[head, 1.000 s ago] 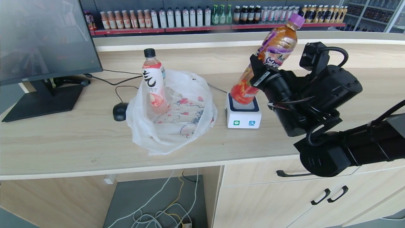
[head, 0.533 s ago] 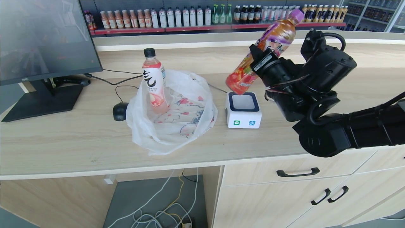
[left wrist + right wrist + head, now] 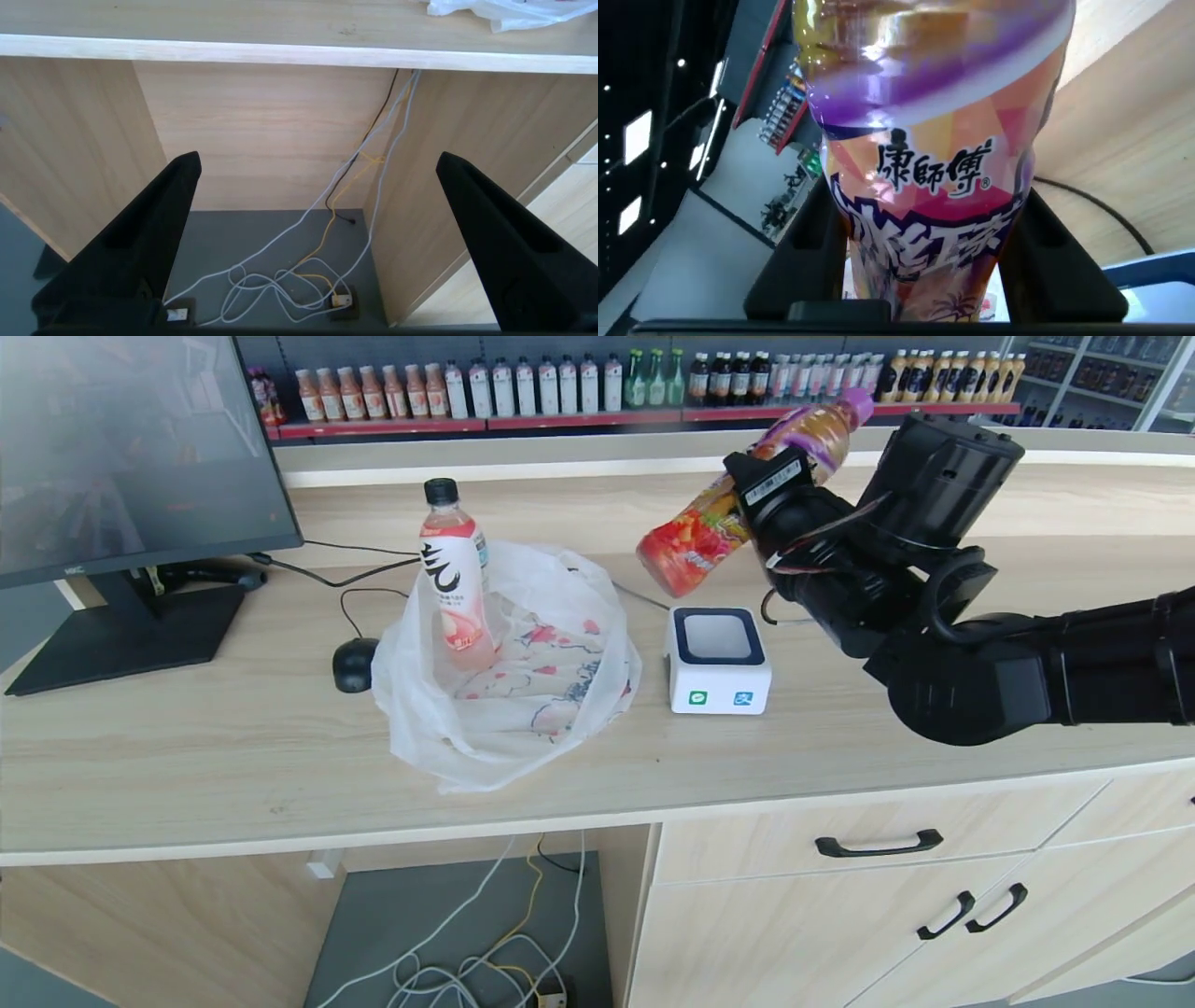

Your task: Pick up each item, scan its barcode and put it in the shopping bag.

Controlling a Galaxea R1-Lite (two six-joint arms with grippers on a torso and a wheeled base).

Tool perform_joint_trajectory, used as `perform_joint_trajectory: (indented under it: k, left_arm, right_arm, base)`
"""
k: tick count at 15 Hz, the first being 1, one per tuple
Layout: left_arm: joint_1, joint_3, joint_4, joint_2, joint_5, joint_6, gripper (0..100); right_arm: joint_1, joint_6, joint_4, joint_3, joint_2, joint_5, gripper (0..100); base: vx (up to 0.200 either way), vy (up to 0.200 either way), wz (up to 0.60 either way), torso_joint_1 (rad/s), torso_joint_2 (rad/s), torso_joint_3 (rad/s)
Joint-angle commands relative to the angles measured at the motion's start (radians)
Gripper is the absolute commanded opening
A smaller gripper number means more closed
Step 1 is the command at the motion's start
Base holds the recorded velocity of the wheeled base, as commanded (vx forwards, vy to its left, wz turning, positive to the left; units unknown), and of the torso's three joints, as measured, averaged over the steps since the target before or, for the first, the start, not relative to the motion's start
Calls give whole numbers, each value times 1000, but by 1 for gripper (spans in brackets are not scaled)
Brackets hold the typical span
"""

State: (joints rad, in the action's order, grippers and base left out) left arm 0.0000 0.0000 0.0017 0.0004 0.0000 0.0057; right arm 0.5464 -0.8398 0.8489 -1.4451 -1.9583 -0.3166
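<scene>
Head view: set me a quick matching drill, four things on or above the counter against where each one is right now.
Things:
1. purple-capped bottle
2. black-capped bottle
3. barcode scanner
4. computer mouse

Places:
A. on the counter, on the robot's left side of the shopping bag
B. in the air, tilted, held in the right tool
C. standing upright in the shopping bag
D. on the counter, between the shopping bag and the right arm

Pairs: 1-B, 2-C, 3-D, 4-A.
</scene>
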Motion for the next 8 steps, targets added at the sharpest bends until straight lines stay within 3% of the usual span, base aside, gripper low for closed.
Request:
perform_joint_trajectory:
  k: [1, 4, 8]
  left_arm:
    - [0, 0, 0, 1, 0, 0, 100]
    - [0, 0, 0, 1, 0, 0, 100]
    - [0, 0, 0, 0, 0, 0, 100]
  right_arm:
    - [-11, -47, -22, -5, -1, 2, 0]
    - [-13, -162, -74, 9, -5, 1, 0]
    - [-13, -220, -80, 26, -21, -1, 0]
  base:
    - [0, 0, 0, 0, 0, 0]
    - [0, 0, 0, 0, 0, 0]
    - [0, 0, 0, 0, 0, 0]
